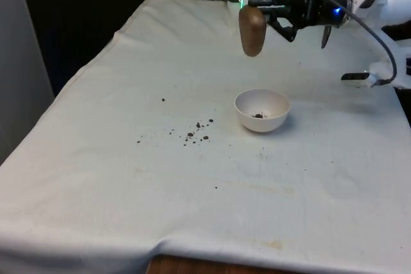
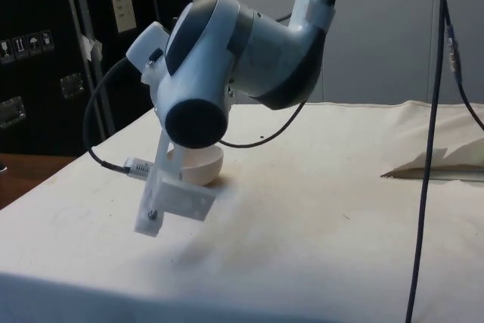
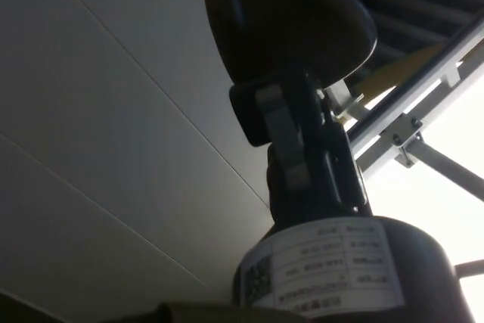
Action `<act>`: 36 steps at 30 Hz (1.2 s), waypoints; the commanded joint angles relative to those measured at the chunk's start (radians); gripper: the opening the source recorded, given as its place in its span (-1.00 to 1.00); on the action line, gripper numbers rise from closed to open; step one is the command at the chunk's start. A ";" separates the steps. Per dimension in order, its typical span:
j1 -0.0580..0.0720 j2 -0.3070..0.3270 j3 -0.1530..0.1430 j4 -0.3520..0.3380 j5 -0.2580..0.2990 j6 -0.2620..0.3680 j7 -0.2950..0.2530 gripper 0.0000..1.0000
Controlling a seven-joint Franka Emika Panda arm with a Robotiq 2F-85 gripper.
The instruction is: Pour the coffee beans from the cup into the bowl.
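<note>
Pincer (image 1: 264,18) is clamping a brown cup (image 1: 252,31), fingers closed on its side, holding it tipped high above the table. Cup is hanging at about 12 o'clock from the white bowl (image 1: 262,110), well apart, likely so beans drop in. Bowl is holding only a few beans (image 1: 259,115); more are lying scattered (image 1: 196,133) at its 9 o'clock, on the cloth (image 1: 128,178).

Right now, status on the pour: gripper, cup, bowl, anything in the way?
Gripper shut on brown cup, held tipped above the table. White bowl holds few beans. Spilled beans scattered on cloth toward the front view's left. Nothing blocking.
</note>
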 commanded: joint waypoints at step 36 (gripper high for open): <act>-0.050 -0.082 -0.034 -0.043 0.119 0.120 0.014 -1.00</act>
